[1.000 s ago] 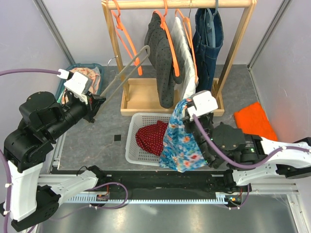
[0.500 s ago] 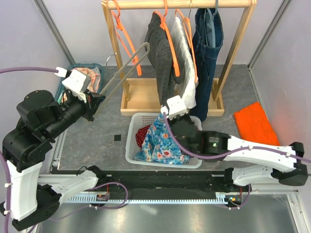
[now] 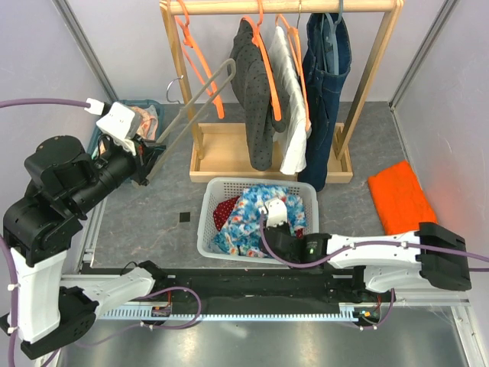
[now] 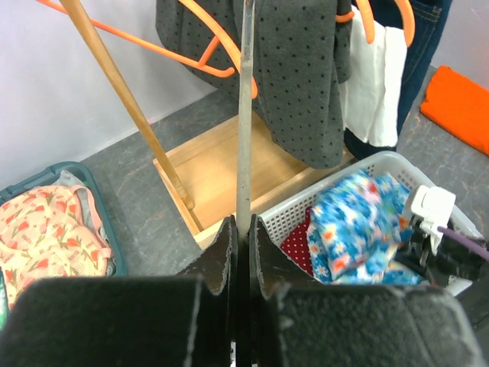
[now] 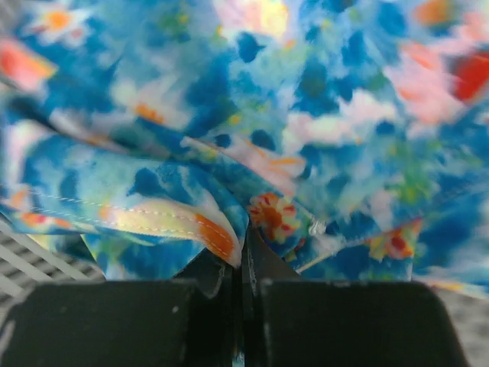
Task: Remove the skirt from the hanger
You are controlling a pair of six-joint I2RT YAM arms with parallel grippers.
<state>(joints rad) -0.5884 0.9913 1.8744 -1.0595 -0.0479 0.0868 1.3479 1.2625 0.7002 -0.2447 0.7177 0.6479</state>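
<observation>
Task nearly complete. You see the skirt [image 3: 248,218] free of the hanger [image 3: 195,103] and lying crumpled in the basket [image 3: 207,225], partly over a red garment [image 3: 226,208]. The hanger is bare and well apart from the skirt, held tilted up toward the rack [image 3: 283,6]. The left gripper [image 4: 243,238] has its jaws pressed together on the hanger's grey rod. The right gripper [image 5: 243,264] reaches low into the basket, with its jaws pinching a fold of the floral cloth. By this evidence the separation itself is done. What is left for you appears to be releasing the skirt, withdrawing the right arm and disposing of the hanger.
</observation>
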